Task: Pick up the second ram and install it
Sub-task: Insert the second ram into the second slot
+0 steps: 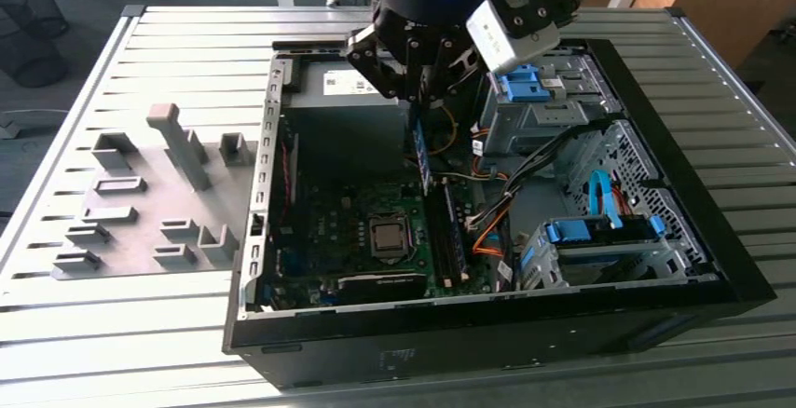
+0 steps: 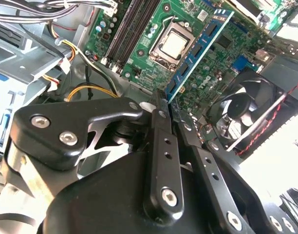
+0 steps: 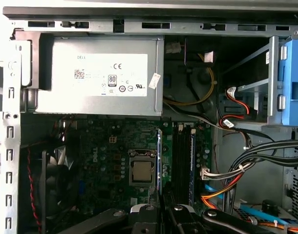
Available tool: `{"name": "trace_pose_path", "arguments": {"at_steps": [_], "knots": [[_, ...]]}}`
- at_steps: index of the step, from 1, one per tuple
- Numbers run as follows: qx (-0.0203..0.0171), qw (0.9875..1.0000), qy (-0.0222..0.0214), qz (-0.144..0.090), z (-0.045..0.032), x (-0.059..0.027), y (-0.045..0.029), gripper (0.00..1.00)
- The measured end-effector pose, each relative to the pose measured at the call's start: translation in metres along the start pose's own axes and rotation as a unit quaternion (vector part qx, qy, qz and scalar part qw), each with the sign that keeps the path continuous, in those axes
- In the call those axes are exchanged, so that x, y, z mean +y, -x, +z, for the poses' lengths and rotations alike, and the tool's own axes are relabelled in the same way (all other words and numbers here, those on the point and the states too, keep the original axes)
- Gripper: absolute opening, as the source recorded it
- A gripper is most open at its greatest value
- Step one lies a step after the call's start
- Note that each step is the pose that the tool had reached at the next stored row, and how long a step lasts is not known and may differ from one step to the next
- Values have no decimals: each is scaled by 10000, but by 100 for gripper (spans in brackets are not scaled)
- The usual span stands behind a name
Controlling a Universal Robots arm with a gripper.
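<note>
My gripper (image 1: 420,101) hangs over the open computer case (image 1: 267,240), shut on the second ram (image 1: 423,155). The second ram is a thin blue-green stick that points down toward the motherboard (image 1: 330,231) without touching it. In the second wrist view the black fingers (image 2: 158,117) pinch one end of the ram (image 2: 197,48), and its chips face the camera above the CPU socket (image 2: 174,45). The first wrist view shows the ram (image 3: 159,161) edge-on, beside the memory slots (image 3: 183,161). A darker memory stick (image 1: 450,236) stands seated in a slot.
Inside the case are a power supply (image 3: 98,73), a fan (image 2: 246,117), orange and black cable bundles (image 1: 491,222) and blue drive cages (image 1: 584,236). Grey holder blocks (image 1: 162,194) stand on the slatted table at the exterior view's left.
</note>
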State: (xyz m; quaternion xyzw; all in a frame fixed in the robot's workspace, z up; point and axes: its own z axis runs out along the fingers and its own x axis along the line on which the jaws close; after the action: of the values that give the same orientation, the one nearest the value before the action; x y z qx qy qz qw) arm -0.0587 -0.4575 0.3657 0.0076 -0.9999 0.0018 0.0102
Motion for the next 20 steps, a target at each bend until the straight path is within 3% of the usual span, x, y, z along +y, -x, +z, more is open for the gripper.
{"name": "trace_pose_path", "arguments": {"at_steps": [6, 14, 20], "knots": [[0, 10000, 2, -2, 110, -18, 22, 14], [-1, 10000, 1, -2, 251, -22, 181, 14], [-13, 10000, 1, -5, 357, -25, 192, 14]]}}
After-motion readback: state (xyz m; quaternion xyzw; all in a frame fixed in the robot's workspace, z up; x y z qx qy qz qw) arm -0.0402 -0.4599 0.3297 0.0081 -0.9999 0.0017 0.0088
